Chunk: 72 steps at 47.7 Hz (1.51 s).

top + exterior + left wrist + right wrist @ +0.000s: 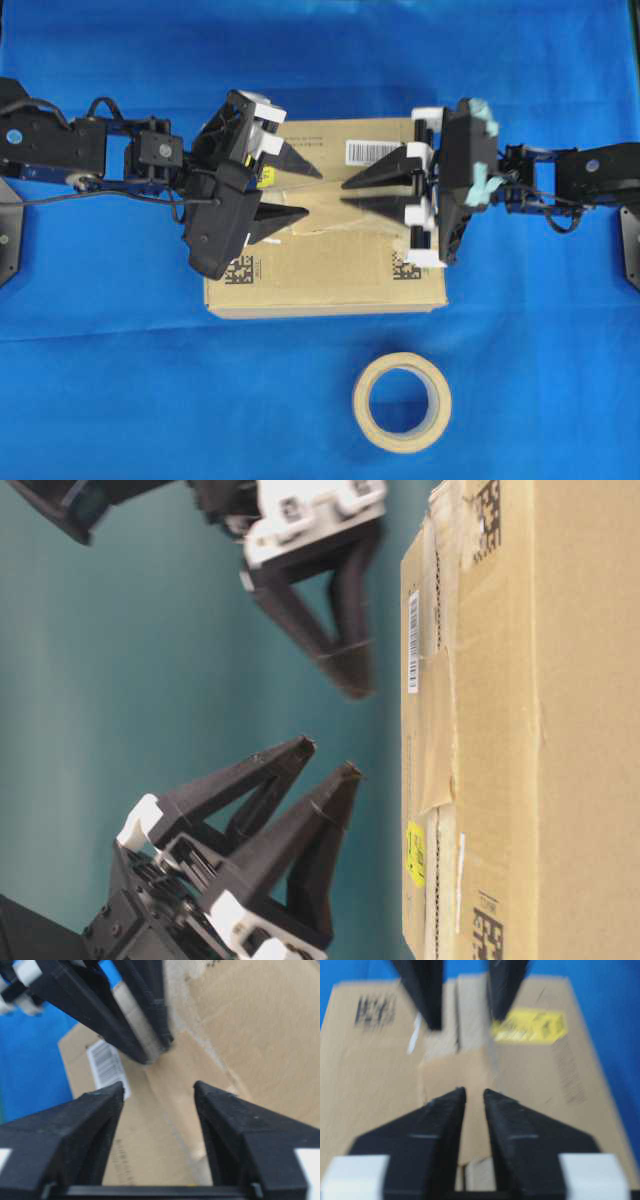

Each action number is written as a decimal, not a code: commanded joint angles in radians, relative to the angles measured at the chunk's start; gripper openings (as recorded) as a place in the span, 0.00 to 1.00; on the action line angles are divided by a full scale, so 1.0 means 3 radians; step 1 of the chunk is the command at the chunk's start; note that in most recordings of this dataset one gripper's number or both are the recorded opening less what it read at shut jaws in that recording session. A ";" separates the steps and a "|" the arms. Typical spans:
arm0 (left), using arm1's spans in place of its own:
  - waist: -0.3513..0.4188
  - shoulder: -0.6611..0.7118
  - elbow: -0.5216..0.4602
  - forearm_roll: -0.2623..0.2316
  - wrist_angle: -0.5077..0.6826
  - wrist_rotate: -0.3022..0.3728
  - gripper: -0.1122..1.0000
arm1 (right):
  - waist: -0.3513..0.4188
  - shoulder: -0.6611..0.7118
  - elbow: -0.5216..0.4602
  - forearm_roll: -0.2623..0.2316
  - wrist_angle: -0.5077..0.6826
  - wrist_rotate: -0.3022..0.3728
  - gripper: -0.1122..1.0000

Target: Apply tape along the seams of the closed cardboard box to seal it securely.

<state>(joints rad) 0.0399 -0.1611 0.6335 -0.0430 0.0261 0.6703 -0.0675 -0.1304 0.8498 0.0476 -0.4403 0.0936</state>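
The cardboard box point(330, 275) lies on blue cloth, top flaps closed. Its seam point(459, 1035) runs lengthwise, edged with pale old tape. A tan-brown piece of tape point(328, 218) lies flat over the middle of the seam. My left gripper point(315, 192) hovers over the box's left half by the yellow sticker point(266, 177), open wide and empty. My right gripper point(343, 194) faces it from the right, tips over the tape point(455, 1072), only a narrow gap between its empty jaws. In the table-level view both the left gripper point(325, 758) and the right gripper point(350, 675) are a little off the box top.
A beige tape roll point(402, 402) lies flat on the cloth in front of the box. A white barcode label point(372, 151) is on the far flap, and two black data codes are on the near flap. The two grippers' fingertips nearly meet over the box's middle.
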 commanded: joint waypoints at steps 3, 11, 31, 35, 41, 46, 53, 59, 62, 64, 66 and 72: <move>-0.0031 -0.0066 0.0066 -0.0005 -0.0276 -0.0414 0.38 | -0.0072 -0.0077 -0.0041 -0.0005 -0.0138 -0.0020 0.14; -0.0031 -0.0005 0.0230 -0.0005 -0.0711 -0.0680 0.10 | -0.0066 0.0046 -0.0118 -0.0031 -0.0123 -0.0026 0.10; -0.0020 0.0450 0.0240 -0.0005 -0.1064 -0.1028 0.10 | -0.0051 0.0527 -0.0424 -0.0036 -0.0010 -0.0031 0.10; -0.0005 0.0501 0.0266 -0.0005 -0.1074 -0.1028 0.10 | -0.0031 0.0578 -0.0445 -0.0036 -0.0010 -0.0031 0.10; 0.0046 0.0573 0.0322 0.0000 -0.1079 -0.1084 0.10 | 0.0000 0.0619 -0.0430 -0.0036 -0.0010 -0.0005 0.10; 0.0092 0.0583 0.0409 -0.0005 -0.1104 -0.1115 0.10 | 0.0005 0.0629 -0.0383 -0.0031 -0.0010 0.0026 0.10; 0.0133 0.0552 0.0562 -0.0005 -0.1161 -0.1145 0.10 | 0.0010 0.0629 -0.0286 -0.0010 -0.0010 0.0036 0.10; 0.0138 0.0506 0.0716 -0.0005 -0.1176 -0.1227 0.10 | 0.0010 0.0603 -0.0210 0.0010 0.0005 0.0036 0.10; 0.0138 0.0481 0.0787 0.0000 -0.1181 -0.1273 0.10 | 0.0010 0.0578 -0.0169 0.0015 0.0020 0.0036 0.10; 0.0138 0.0465 0.0828 -0.0005 -0.1186 -0.1319 0.10 | 0.0010 0.0557 -0.0138 0.0015 0.0031 0.0036 0.10; 0.0138 0.0450 0.0864 -0.0005 -0.1202 -0.1350 0.10 | 0.0015 0.0537 -0.0097 0.0015 0.0036 0.0036 0.10; 0.0138 0.0399 0.0972 -0.0005 -0.1278 -0.1432 0.10 | 0.0015 0.0470 0.0020 0.0015 0.0051 0.0066 0.10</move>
<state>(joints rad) 0.0736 -0.0368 0.8912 -0.0430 -0.3528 0.2439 -0.0675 0.0291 0.8314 0.0476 -0.4387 0.1104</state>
